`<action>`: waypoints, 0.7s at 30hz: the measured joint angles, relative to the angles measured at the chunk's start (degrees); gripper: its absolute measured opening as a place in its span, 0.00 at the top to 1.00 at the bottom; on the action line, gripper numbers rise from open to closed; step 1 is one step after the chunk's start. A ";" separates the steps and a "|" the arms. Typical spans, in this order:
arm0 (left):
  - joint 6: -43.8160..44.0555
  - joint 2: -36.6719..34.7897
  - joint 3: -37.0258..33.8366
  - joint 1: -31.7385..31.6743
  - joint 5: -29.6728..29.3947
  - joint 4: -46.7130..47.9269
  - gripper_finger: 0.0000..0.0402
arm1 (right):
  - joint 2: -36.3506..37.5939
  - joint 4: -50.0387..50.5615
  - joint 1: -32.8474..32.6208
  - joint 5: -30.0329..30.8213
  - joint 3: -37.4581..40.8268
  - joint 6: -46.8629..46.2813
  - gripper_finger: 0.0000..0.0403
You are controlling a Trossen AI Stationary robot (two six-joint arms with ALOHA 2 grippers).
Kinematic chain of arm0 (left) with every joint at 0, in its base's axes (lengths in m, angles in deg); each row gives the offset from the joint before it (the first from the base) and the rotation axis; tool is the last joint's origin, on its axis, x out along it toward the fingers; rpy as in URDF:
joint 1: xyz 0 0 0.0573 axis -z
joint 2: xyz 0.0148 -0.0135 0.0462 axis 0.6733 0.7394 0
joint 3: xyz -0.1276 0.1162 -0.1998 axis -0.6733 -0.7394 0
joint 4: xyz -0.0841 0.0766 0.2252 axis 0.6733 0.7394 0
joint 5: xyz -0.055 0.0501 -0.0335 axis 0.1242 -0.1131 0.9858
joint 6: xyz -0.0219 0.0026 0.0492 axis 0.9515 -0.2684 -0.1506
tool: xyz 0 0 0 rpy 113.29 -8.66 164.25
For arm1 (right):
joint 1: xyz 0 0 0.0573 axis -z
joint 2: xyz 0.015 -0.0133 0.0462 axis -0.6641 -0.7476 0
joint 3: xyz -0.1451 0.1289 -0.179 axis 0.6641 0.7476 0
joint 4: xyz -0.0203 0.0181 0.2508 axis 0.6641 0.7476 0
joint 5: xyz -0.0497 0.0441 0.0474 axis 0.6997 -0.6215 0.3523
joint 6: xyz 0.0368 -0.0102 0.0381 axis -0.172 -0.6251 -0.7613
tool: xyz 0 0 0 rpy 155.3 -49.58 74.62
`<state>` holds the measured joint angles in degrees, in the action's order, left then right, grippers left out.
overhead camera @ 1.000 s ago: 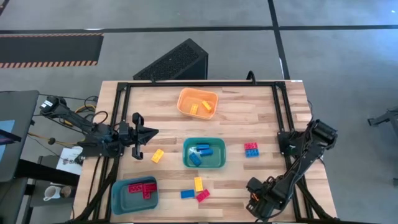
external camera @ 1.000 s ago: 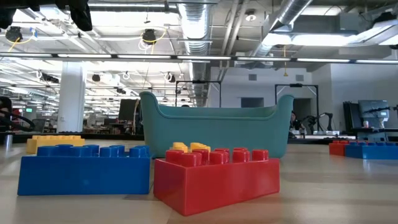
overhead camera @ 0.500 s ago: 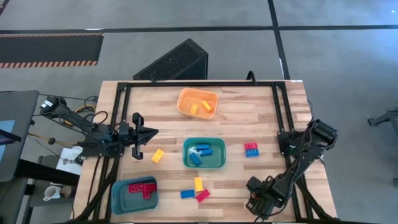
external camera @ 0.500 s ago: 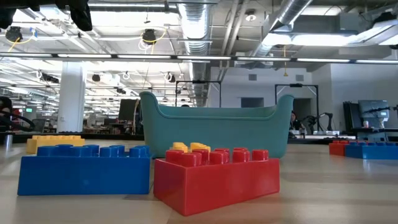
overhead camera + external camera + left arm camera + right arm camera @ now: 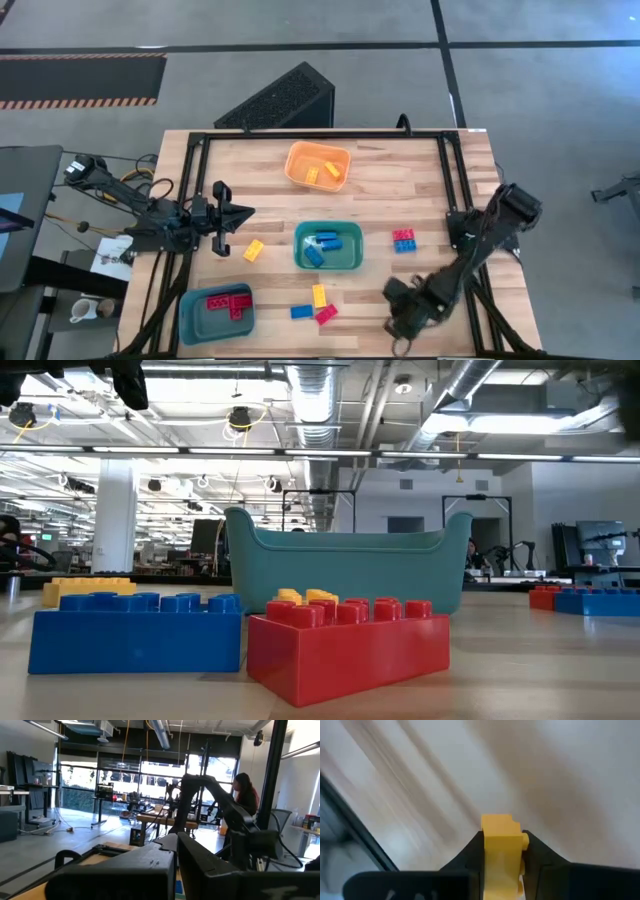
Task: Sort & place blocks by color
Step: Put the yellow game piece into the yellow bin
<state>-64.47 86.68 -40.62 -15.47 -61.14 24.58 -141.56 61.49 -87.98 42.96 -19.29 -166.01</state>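
The right gripper (image 5: 400, 318) has shifted toward the teal bin (image 5: 329, 262), clamping a yellow block (image 5: 501, 851) above bare table (image 5: 420, 195) near its front edge. Left gripper (image 5: 222, 220) sits closed.

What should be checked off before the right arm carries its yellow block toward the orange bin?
1. Right gripper jaws shut on yellow block: ok.
2. Block lifted off the table: cannot tell.
3. Orange bin holds only yellow blocks: ok.
4. Left gripper parked at the left edge, off the route: ok.
5. Teal bin lies between gripper and orange bin, low enough to pass over: ok.
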 joint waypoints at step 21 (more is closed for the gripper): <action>-4.35 0.00 0.00 -0.02 -1.30 1.56 1.00 | 12.65 -49.44 59.61 -14.03 9.60 67.00 0.80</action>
<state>-68.82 86.67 -40.62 -15.49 -62.44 26.14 -128.91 12.05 -28.37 28.93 -9.69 -99.00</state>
